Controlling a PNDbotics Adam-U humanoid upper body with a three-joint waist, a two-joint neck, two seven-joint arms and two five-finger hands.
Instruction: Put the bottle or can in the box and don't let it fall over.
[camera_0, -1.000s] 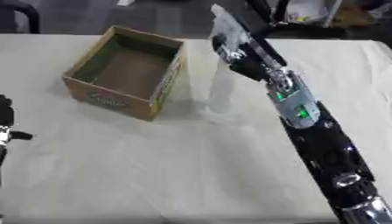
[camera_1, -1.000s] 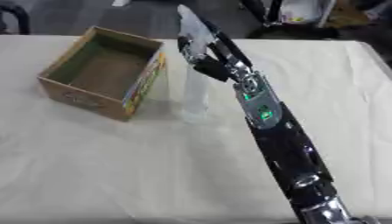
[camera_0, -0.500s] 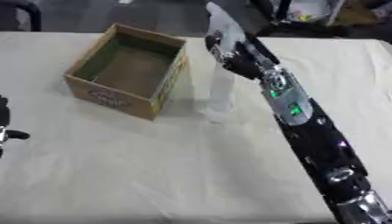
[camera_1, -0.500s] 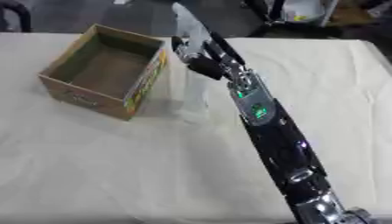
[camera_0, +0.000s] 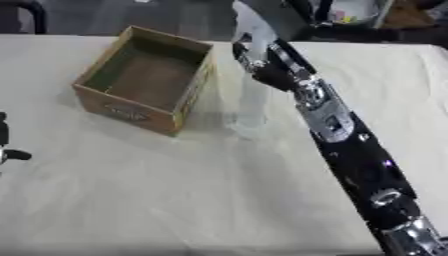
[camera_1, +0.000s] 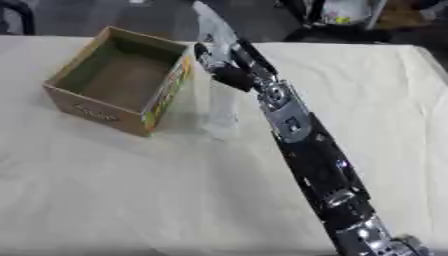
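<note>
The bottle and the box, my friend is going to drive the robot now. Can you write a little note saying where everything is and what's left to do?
Right hand: at the top of the clear bottle; whether its fingers are closed on it cannot be told.
Left hand: idle at the left edge of the view, barely showing.
Bottle: upright on the white table, just right of the cardboard box, not inside.
Box: open at the top, nothing seen in it.
Done: hand has reached the bottle.
Left: lift the bottle, set it upright in the box, let go gently.
</note>
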